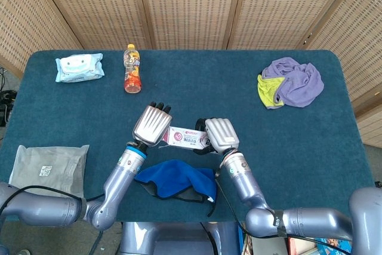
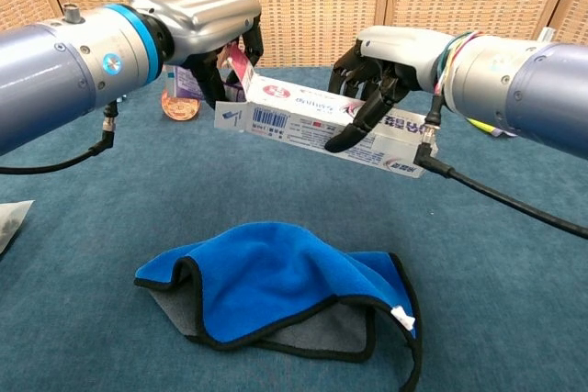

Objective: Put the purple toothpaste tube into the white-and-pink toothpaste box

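The white-and-pink toothpaste box (image 1: 186,139) (image 2: 312,122) hangs above the table, roughly level. My right hand (image 1: 221,134) (image 2: 381,63) grips its right half from above. The box's open end, with a pink flap (image 2: 241,65) sticking up, points at my left hand (image 1: 152,125) (image 2: 204,28). That hand holds the purple toothpaste tube (image 2: 189,82). Only a short purple stretch shows behind its fingers in the chest view. The tube's front end lies at the box's opening, hidden by the hand, so how far it is inside cannot be told.
A blue cloth (image 1: 178,181) (image 2: 276,284) lies crumpled on the table nearer me than the box. An orange drink bottle (image 1: 132,68) (image 2: 176,106) lies on its side behind my left hand. A wipes pack (image 1: 79,67) is at far left, a grey pouch (image 1: 48,170) at near left, purple and yellow cloths (image 1: 291,82) at far right.
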You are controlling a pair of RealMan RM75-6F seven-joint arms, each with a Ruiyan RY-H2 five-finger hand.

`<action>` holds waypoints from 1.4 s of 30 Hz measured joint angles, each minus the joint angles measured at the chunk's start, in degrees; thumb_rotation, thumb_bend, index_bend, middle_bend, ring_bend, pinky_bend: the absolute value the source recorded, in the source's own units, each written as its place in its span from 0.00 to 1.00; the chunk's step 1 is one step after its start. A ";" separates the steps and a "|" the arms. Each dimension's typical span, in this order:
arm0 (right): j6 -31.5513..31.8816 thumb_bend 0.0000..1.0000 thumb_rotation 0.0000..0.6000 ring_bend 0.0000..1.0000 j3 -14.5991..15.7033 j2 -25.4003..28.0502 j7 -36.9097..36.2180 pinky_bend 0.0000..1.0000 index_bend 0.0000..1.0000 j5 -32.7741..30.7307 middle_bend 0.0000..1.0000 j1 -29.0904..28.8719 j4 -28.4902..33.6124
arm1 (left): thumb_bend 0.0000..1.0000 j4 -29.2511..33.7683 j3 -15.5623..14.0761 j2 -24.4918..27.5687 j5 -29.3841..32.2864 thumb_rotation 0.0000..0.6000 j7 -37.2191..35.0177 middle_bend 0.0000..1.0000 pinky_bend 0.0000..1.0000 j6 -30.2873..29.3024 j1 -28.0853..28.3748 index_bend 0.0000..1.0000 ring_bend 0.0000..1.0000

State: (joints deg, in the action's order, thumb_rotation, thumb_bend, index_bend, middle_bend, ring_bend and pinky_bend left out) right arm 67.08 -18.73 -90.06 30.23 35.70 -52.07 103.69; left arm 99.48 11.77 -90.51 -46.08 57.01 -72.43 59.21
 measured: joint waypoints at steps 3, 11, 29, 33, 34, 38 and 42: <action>-0.26 0.17 1.00 0.43 -0.94 0.05 -2.57 0.54 0.56 -0.51 0.52 0.68 0.18 | 0.35 0.01 0.50 -0.09 -0.25 1.00 0.36 0.31 0.33 0.09 0.46 0.53 0.27; -3.10 0.17 1.00 0.44 -4.16 1.02 -13.28 0.55 0.57 -2.73 0.53 3.90 0.93 | 0.35 0.56 1.69 -0.09 -1.71 1.00 1.37 0.23 0.28 -0.71 1.38 0.43 0.20; -9.07 0.17 1.00 0.44 -5.73 3.15 -31.14 0.55 0.57 0.94 0.53 11.35 -1.42 | 0.27 4.22 1.96 5.18 -6.30 1.00 -0.50 0.07 0.15 -1.75 0.01 0.24 0.05; -9.83 0.17 1.00 0.45 -6.73 3.46 -36.02 0.55 0.58 2.21 0.54 12.95 -1.54 | 0.27 5.59 2.09 6.57 -7.95 1.00 -2.44 0.07 0.15 -1.93 -0.83 0.24 0.05; -10.00 0.17 1.00 0.45 -7.00 3.53 -37.36 0.55 0.58 2.61 0.54 13.40 -1.60 | 0.27 5.86 2.06 6.87 -8.51 1.00 -2.92 0.07 0.15 -2.05 -1.07 0.24 0.05; -10.79 0.17 1.00 0.45 -8.40 3.83 -44.45 0.55 0.58 4.67 0.54 15.82 -2.12 | 0.27 7.11 1.79 8.62 -11.00 1.00 -5.52 0.07 0.15 -2.77 -2.57 0.24 0.05; -11.17 0.17 1.00 0.45 -8.87 4.69 -51.30 0.55 0.58 9.23 0.54 19.10 -4.33 | 0.27 8.31 0.96 11.40 -12.86 1.00 -7.90 0.07 0.15 -3.34 -4.75 0.24 0.05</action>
State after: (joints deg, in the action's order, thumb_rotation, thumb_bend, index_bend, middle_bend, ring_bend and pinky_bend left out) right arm 55.91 -27.61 -85.37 -21.07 44.93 -32.97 99.36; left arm 107.79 12.73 -79.11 -58.94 49.11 -75.77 54.46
